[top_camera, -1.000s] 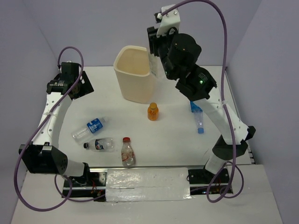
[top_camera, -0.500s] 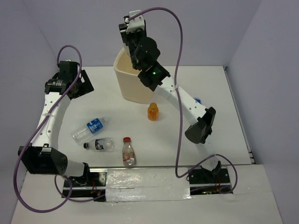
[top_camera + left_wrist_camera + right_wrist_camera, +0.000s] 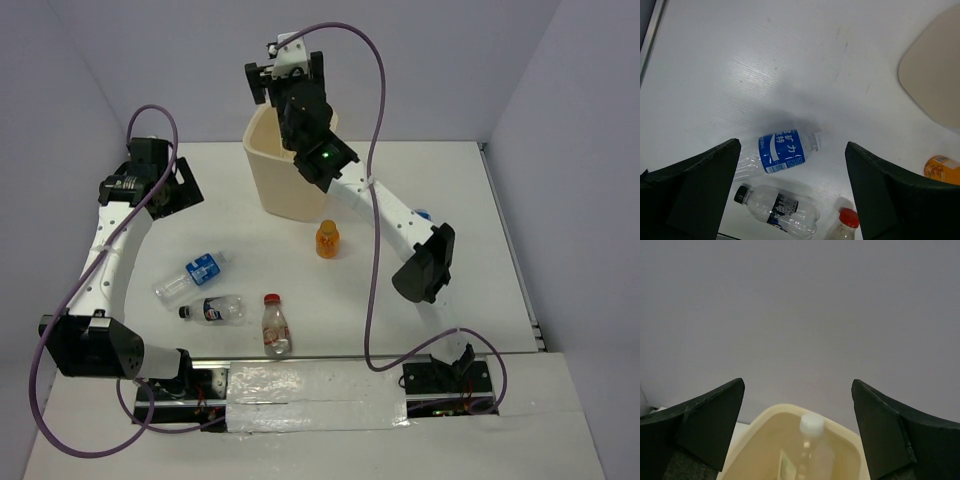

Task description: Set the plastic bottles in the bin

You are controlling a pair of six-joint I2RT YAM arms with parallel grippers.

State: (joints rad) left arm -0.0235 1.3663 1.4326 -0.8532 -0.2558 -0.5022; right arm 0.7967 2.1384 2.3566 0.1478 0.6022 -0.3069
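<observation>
Your right pincer [image 3: 797, 385] hangs over the bin [image 3: 760, 445]. Its jaws are spread wide and there is nothing between them. In the right wrist view you look down into the bin, where a white-capped bottle [image 3: 810, 445] sits inside, cap towards the camera and clear of both fingers.

From the top view, the bin stands upright at the far middle of the desk [image 3: 340, 300], and the right arm reaches across from its base to above the rim.

Your left pincer [image 3: 791, 144] hovers over the left part of the desk. It too is fully parted and holds nothing. Below it, framed between its fingers, the blue-label bottle [image 3: 781, 151] lies on its side. The black-capped bottle [image 3: 777, 207] lies just beside it on the near side, also flat. To the right of that one lies the red-capped bottle [image 3: 845, 222], and the top view shows its cap pointing away from the arm bases.

The orange bottle [image 3: 327, 240] stands upright near the front of the bin without touching it, well apart from the three lying bottles.

Beside the right arm's forearm a blue sliver [image 3: 424, 213] peeks out on the desk. The arm hides too much of it for you to tell what it is.

All four bottles in plain sight on the desk are outside the bin, and neither pincer touches any of them.
</observation>
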